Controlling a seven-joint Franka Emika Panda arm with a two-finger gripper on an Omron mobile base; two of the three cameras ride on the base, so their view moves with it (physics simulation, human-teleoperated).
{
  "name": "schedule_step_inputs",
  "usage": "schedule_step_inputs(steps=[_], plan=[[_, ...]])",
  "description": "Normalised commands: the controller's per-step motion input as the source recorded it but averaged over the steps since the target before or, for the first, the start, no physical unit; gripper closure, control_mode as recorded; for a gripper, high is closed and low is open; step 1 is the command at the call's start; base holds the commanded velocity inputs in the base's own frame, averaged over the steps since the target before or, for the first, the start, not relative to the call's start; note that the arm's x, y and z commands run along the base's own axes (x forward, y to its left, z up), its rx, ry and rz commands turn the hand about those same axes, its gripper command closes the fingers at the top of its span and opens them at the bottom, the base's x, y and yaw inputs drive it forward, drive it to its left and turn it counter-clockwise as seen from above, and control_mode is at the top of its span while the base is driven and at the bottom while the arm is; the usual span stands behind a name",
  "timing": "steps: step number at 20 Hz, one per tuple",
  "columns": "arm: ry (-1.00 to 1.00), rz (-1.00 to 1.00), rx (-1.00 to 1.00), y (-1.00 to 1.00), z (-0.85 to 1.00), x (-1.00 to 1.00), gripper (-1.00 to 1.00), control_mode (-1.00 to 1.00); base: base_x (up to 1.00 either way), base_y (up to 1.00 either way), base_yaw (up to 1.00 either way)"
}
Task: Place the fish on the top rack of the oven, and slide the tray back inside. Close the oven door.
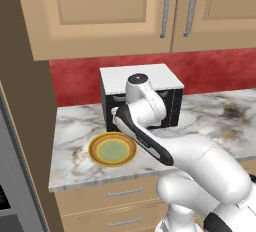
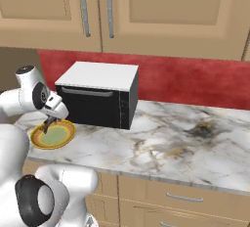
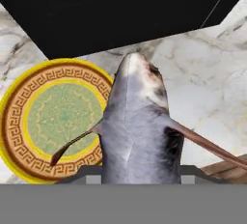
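Observation:
My gripper (image 2: 51, 119) is shut on the fish (image 3: 137, 126), a slim dark grey fish whose head points away from the hand. The fish (image 2: 47, 125) hangs a little above the right rim of the round yellow plate with the green centre (image 3: 60, 117). That plate (image 1: 112, 149) lies on the marble counter, in front of the oven, a small black box with a white top (image 2: 97, 94). In the left base view my own arm covers the hand. The oven's top rack is out of view.
The marble counter (image 2: 185, 143) stretches to the right, with a red backsplash behind and wooden wall cabinets (image 1: 100, 11) above. Drawers (image 1: 120, 193) sit under the counter. A tall brown panel (image 1: 30, 126) and a grey appliance edge (image 1: 5, 176) stand at the far left.

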Motion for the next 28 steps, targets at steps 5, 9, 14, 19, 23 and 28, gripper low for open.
schedule_step_inputs(steps=[5,9,14,19,23,28], plan=[[-0.08,0.16,0.1,-0.94,0.4,-0.65,1.0,-1.0,0.0,0.0,0.0],[-0.12,0.21,0.01,-0.91,0.23,-0.59,1.0,-1.0,0.0,0.0,0.0],[-0.14,0.15,0.0,-0.56,0.28,-0.25,1.0,-1.0,0.0,0.0,0.0],[-0.1,0.04,-0.01,-0.06,0.04,-0.05,1.0,1.0,0.0,0.0,0.0],[0.0,0.0,0.0,0.0,0.0,0.0,1.0,1.0,-0.39,0.0,0.03],[0.0,0.0,0.0,0.0,0.0,0.0,1.0,1.0,-0.97,0.0,0.15]])
